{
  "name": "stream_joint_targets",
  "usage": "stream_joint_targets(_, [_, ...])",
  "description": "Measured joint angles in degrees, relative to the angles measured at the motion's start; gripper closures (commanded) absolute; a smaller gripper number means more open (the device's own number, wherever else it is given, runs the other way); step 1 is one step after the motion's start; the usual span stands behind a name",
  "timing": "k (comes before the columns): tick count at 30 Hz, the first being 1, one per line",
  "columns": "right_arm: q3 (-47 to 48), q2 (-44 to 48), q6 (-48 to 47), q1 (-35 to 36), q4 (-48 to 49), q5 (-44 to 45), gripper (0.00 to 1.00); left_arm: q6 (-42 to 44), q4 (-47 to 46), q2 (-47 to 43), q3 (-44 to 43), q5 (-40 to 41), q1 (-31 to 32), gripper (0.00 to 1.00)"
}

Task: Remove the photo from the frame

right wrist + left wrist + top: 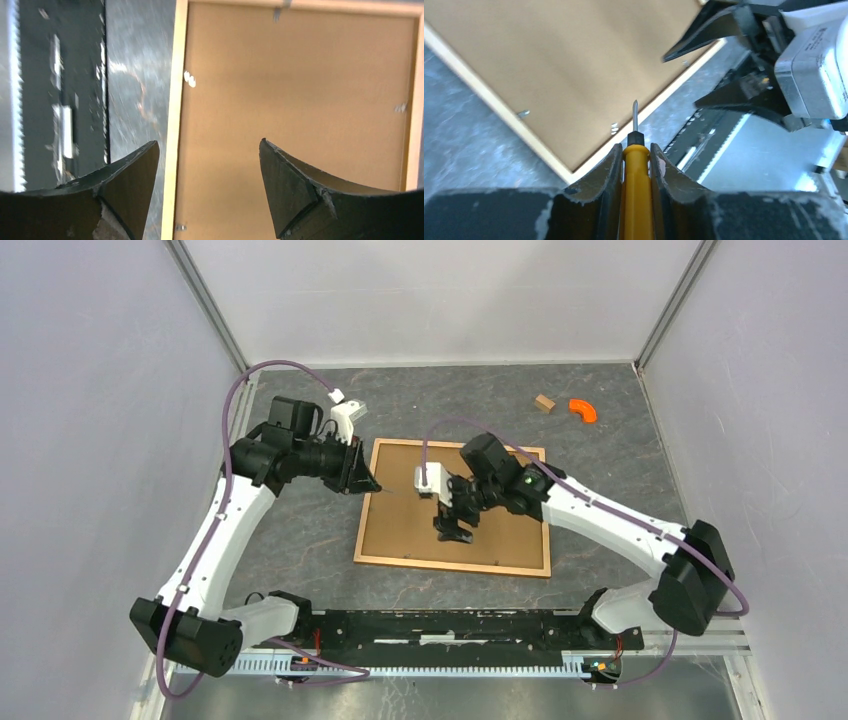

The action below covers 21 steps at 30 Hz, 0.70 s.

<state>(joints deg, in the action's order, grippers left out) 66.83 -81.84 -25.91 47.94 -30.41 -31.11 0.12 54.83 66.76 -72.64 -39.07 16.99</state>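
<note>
The frame (450,565) lies face down in the middle of the table, its thin wooden border around a plain brown backing board (400,515). The photo is hidden under that board. My left gripper (365,480) hovers over the frame's left edge, shut on a yellow-handled screwdriver (637,190). The screwdriver's metal tip (635,107) points over the frame's edge (499,105). My right gripper (455,532) hangs over the backing board with its jaws wide apart and nothing between them (208,145). Small metal tabs (189,78) sit along the inside of the border.
A small wooden block (544,404) and an orange curved piece (583,411) lie at the far right of the table. A black rail (450,625) runs along the near edge between the arm bases. Grey walls close in both sides and the back.
</note>
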Motion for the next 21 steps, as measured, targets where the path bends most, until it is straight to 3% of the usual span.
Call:
stream_joint_targets(8, [-14.3, 4.1, -3.8, 1.8, 2.6, 9.7, 0.24, 9.5, 5.8, 4.5, -0.6, 14.1, 0.7, 0.98])
stream_joint_targets(21, [-15.3, -5.2, -5.2, 12.0, 7.2, 17.2, 0.27, 11.5, 4.6, 10.7, 0.5, 29.3, 8.6, 0.98])
